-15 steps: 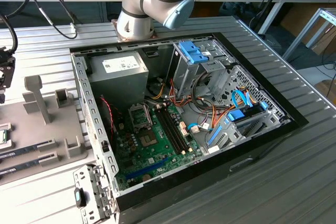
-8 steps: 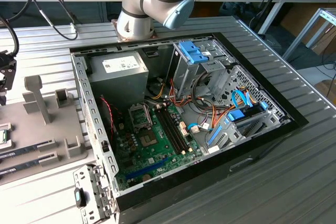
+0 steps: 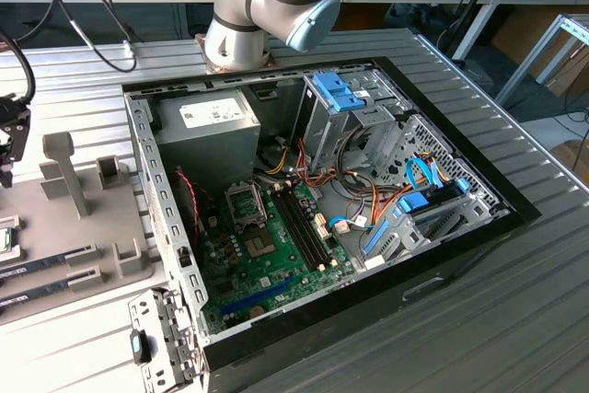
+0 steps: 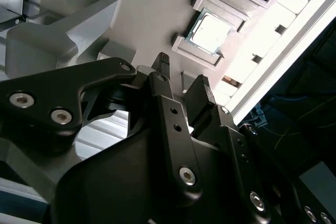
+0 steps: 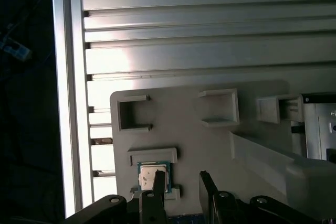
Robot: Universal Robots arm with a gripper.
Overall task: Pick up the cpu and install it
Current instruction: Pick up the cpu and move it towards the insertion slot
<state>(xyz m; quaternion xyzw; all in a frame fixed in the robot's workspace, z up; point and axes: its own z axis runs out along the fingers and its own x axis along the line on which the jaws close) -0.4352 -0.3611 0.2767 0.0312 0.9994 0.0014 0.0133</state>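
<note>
one gripper (image 4: 184, 71), fingers (image 4: 168, 95) spread, above one cpu (image 4: 211, 29)

the two fingers stand apart with nothing between them, over the one grey fixture plate (image 4: 152, 3). the cpu lies silver top up in one small walled holder (image 4: 191, 51) on that plate, near the fingertips. in the first wrist view one finger overlaps its edge; whether they touch cannot be told. three bracket pockets (image 5: 218, 107) stand on the plate near it. towards the exterior view's right of the plate lies one opened computer case (image 3: 368, 287) with one grey power supply (image 3: 207, 135). it bears one white label (image 3: 207, 114), print not readable.
</note>
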